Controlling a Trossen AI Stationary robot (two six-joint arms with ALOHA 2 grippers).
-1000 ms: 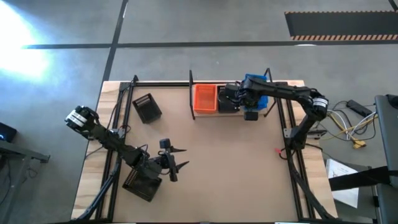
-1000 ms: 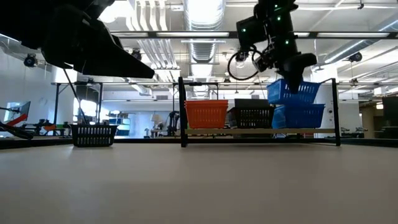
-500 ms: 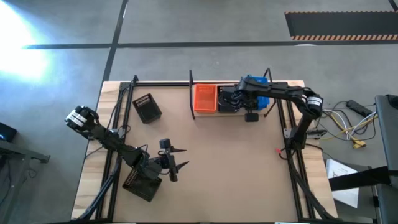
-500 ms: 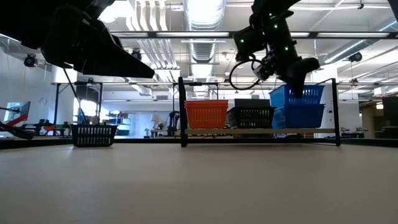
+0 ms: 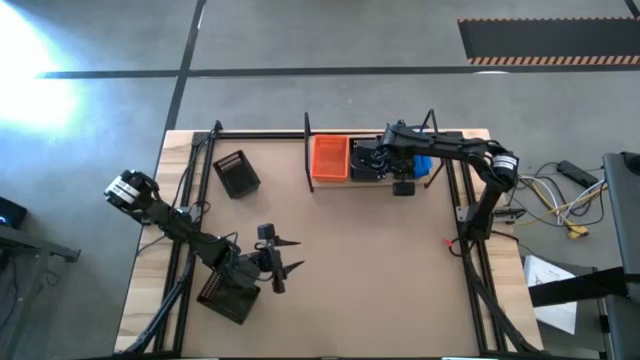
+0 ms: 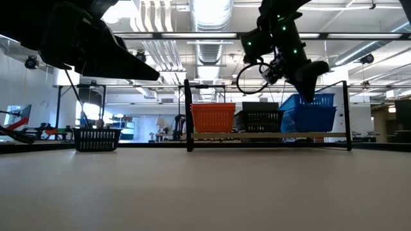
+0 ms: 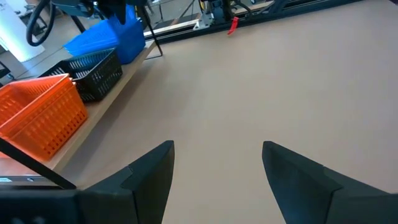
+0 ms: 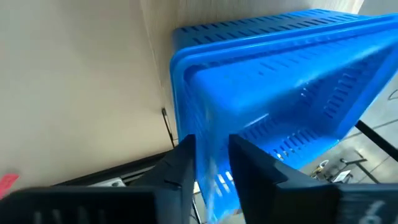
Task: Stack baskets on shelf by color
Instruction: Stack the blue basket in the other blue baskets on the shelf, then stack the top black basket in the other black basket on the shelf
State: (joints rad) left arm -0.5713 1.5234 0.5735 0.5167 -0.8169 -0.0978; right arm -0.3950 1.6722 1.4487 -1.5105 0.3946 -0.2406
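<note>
On the shelf (image 6: 266,135) at the table's far edge stand an orange basket (image 6: 213,117), a black basket (image 6: 260,120) and a blue stack (image 6: 308,114). My right gripper (image 8: 211,158) hangs over the shelf's right end, opening on the top blue basket (image 8: 280,93), which sits nested in the blue one below. One black basket (image 5: 236,173) rests on its bottom on the table's far left. Another (image 5: 225,295) lies under my left arm. My left gripper (image 7: 217,168) hovers open over the near left of the table. My right gripper is letting go of one wall of the top blue basket at its rim (image 8: 208,134), one finger (image 8: 179,168) outside and the other inside. The fingers slant down from above. The basket sits almost level, nested in the blue basket on the shelf board.
Black rails (image 5: 190,215) run along the table's left and right sides. A small red object (image 5: 447,242) lies near the right rail. The middle of the tabletop (image 5: 350,260) is bare brown board. The shelf's thin black end frames (image 6: 187,115) rise at both its ends.
My right gripper has moved down toward the shelf with the blue basket. The basket, held tilted above the blue one on the shelf a second ago, has sunk into it and now sits nearly level.
</note>
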